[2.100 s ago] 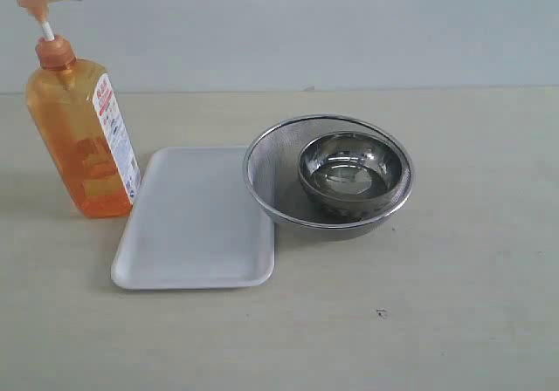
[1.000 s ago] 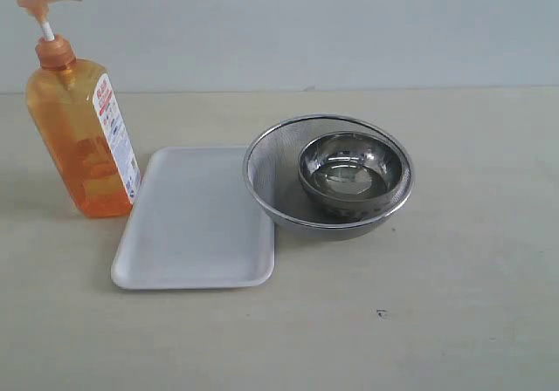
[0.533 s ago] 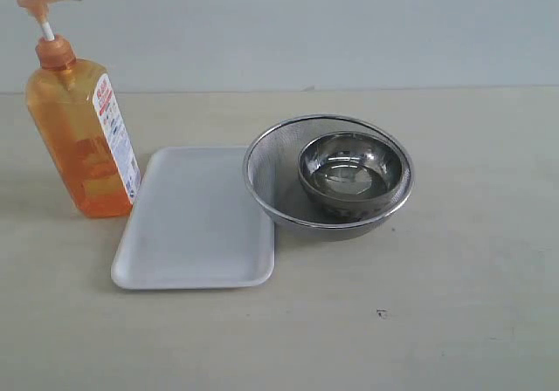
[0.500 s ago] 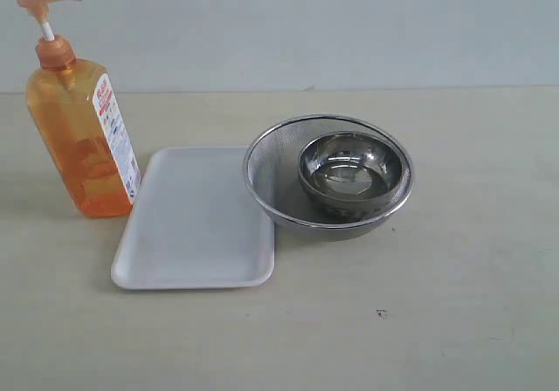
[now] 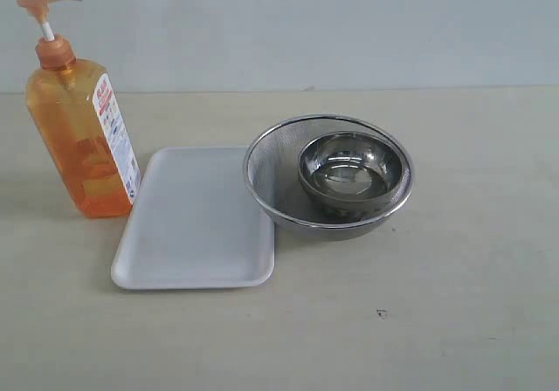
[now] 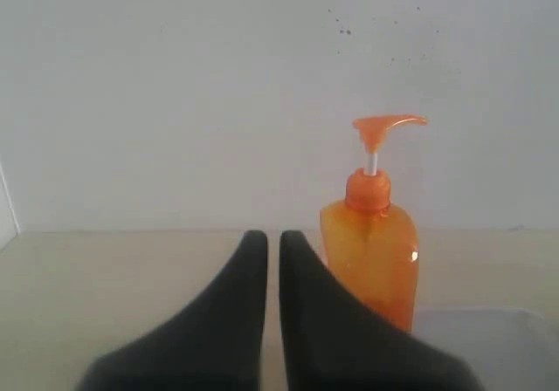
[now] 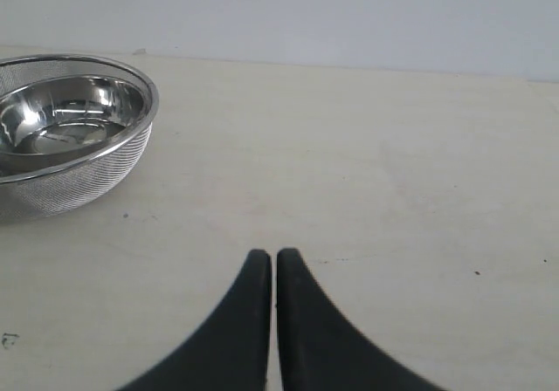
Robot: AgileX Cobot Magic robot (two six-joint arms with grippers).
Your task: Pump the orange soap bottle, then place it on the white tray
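Observation:
The orange soap bottle (image 5: 80,129) stands upright at the far left of the table, pump head raised on its white stem, label turned toward the white tray (image 5: 194,219) lying flat just to its right. No arm shows in the exterior view. In the left wrist view my left gripper (image 6: 272,238) is shut and empty, well short of the orange soap bottle (image 6: 371,251), with a corner of the white tray (image 6: 476,339) beyond. In the right wrist view my right gripper (image 7: 273,258) is shut and empty over bare table.
A round steel mesh strainer (image 5: 272,181) sits right of the tray, touching its edge, with a steel bowl (image 5: 352,172) inside it. The strainer (image 7: 61,181) also shows in the right wrist view, far from the fingers. A pale wall runs behind the table.

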